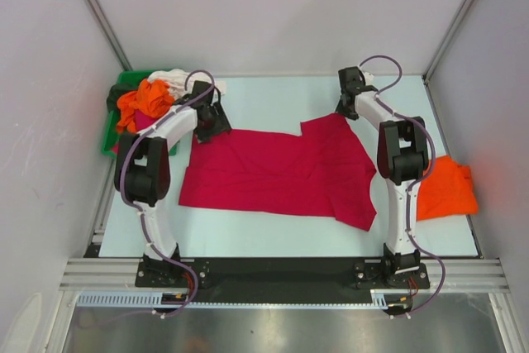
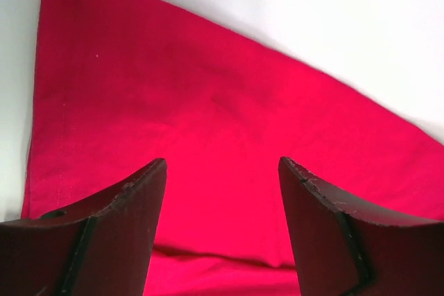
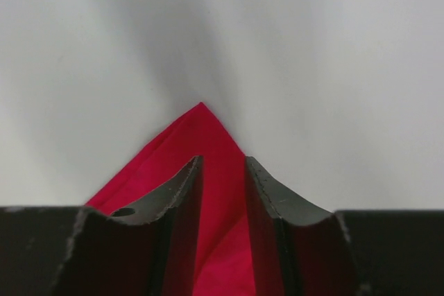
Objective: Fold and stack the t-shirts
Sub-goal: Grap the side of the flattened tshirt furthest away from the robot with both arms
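White arms (image 1: 398, 208), black joints (image 1: 402, 153), looping purple cables (image 1: 385, 58).

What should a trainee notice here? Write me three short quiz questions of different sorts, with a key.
1. True or false: the red shirt lies spread out on the table.
2. Where does the lone orange shirt lie? A at the table's far-left corner; B at the table's right edge; C on the red shirt.
3. Fill in: over the red shirt's corner, the left hand is ____ (open or shut).
Key: 1 true; 2 B; 3 open.
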`<state>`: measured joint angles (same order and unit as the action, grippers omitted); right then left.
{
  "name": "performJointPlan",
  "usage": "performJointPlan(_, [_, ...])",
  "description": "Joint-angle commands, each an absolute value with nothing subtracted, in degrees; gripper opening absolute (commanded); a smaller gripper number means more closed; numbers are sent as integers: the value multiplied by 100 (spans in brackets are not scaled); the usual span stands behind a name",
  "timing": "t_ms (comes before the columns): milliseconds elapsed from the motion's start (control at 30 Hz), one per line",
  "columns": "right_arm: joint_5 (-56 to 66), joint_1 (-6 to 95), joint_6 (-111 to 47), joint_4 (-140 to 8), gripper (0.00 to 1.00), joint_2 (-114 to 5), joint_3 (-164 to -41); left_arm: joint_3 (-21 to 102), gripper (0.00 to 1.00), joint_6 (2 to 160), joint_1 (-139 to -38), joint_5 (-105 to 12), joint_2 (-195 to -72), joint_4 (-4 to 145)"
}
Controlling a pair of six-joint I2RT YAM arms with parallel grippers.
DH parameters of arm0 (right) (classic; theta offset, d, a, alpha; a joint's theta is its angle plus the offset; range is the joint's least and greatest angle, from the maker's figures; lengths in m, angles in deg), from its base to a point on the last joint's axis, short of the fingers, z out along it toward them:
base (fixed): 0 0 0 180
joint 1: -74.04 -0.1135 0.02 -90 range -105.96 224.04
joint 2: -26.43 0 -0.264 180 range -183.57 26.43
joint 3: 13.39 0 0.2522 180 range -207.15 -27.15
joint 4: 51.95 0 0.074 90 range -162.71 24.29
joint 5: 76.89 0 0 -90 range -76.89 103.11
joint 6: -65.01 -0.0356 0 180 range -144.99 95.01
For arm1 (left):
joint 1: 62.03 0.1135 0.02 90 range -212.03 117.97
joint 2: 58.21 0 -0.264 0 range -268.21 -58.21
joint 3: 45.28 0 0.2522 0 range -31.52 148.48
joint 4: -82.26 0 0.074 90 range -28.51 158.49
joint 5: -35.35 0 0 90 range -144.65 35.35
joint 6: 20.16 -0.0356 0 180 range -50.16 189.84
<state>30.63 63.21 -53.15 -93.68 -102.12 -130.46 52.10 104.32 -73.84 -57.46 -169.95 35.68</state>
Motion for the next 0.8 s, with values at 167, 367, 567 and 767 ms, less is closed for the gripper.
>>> performJointPlan(167, [3157, 6217, -5206, -9331, 43, -10707, -13622, 4943, 72, 10491, -7354, -5825, -16543, 3808])
performJointPlan(367, [3104, 6252, -5232, -9348, 44, -10927, -13772, 4864, 72, 10474, -7354, -5869, -16491, 3817])
performJointPlan(567, [3034, 6287, -5232, -9401, 29, -11068, -13798, 4881, 72, 10482, -7354, -5948, -16552, 3809])
performJointPlan(767, [3034, 6314, -5250, -9392, 8, -11016, -13632, 5223, 71, 10526, -7328, -6290, -16789, 3528])
